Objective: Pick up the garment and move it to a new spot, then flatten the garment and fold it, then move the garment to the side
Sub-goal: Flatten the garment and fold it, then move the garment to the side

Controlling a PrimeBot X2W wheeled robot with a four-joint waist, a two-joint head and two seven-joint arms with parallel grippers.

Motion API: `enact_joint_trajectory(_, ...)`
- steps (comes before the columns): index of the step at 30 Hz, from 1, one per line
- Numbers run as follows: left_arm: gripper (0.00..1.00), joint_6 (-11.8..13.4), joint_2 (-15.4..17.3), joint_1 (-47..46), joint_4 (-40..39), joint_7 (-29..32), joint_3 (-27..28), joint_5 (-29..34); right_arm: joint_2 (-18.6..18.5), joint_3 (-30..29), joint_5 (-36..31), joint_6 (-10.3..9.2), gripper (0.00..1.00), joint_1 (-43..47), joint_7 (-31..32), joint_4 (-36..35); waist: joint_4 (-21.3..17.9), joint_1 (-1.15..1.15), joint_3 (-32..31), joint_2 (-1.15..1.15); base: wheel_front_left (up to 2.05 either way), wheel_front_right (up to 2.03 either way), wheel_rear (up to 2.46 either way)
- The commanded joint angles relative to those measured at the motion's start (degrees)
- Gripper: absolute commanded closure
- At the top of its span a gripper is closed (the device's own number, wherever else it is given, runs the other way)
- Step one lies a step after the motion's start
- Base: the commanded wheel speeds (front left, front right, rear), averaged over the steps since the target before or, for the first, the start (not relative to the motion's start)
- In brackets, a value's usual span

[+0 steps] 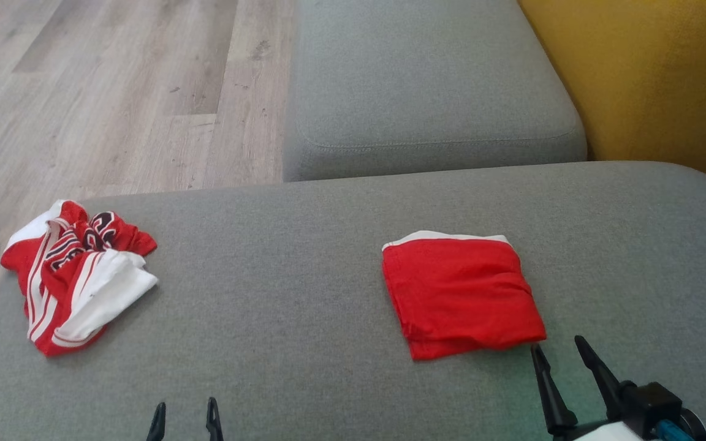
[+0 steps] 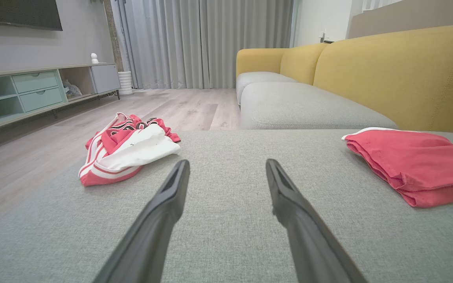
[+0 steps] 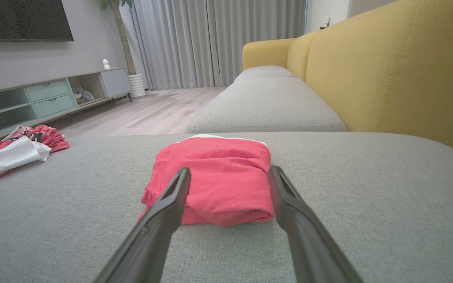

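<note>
- Crumpled garment (image 1: 77, 275), red and white with dark lettering, sits bunched at the far left edge of the grey sofa seat (image 1: 304, 306), with wooden floor (image 1: 114, 92) just beyond it. It has no clean long axis, being about as wide as it is deep.
- From where I stand, this heap looks like the piece waiting to be picked up.
- The left pincer (image 1: 185, 403) hovers low over the near edge of the seat, its fingers spread wide and holding nothing.
- The heap lies ahead of the left pincer and off to its left, well apart. The left arm is clearly the nearer one, so I'd expect the reach to go forward and leftward.
- The folded garment (image 1: 460, 294) is a flat red packet with a white band along its far edge. It lies right of centre on the seat and looks finished to me.
- The right pincer (image 1: 556, 344) is also fully spread and empty. Its tips are just beside the packet's near right corner (its own camera shows the packet dead ahead between the fingers).
- The yellow backrest (image 1: 653, 79) rises on the far right.
- No container is involved. The cabinet (image 2: 34, 90) across the room has drawers and an open cubby, but what is in the cubby is too small to make out.
</note>
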Motion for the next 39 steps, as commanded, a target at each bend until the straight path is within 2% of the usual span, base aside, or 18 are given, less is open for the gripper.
enact_joint_trajectory(1, 0.00, -0.2, -0.3, -2.4, -1.7, -0.5, 2.1, 0.4, -0.3, 1.0, -0.4, -0.04, 0.00, -2.5, -0.7, -1.6, 0.0, 0.00, 0.1, 0.00, 0.00, 0.00, 0.00)
enact_joint_trajectory(26, 0.00, 0.6, -0.4, -3.6, -1.5, -0.5, 1.3, 0.4, 0.0, 0.2, -0.3, -0.04, 0.00, -3.0, -0.7, -1.4, 0.1, 0.00, 1.5, 0.00, 0.00, 0.00, 0.00)
enact_joint_trajectory(32, 0.00, 0.8, -0.4, -4.6, -2.0, -0.5, 0.5, 0.0, -0.5, 0.6, -0.3, -0.04, 0.00, -4.4, -0.7, -1.1, 0.3, 0.00, 3.8, 0.00, 0.00, 0.00, 0.00)
enact_joint_trajectory(39, 0.00, 1.6, -0.4, -6.3, -2.8, -0.5, -1.2, -0.2, -2.2, 1.1, 1.1, -0.04, 0.00, -10.1, -0.7, 1.7, 0.4, 0.00, 7.7, 0.00, 0.00, 0.00, 0.00)
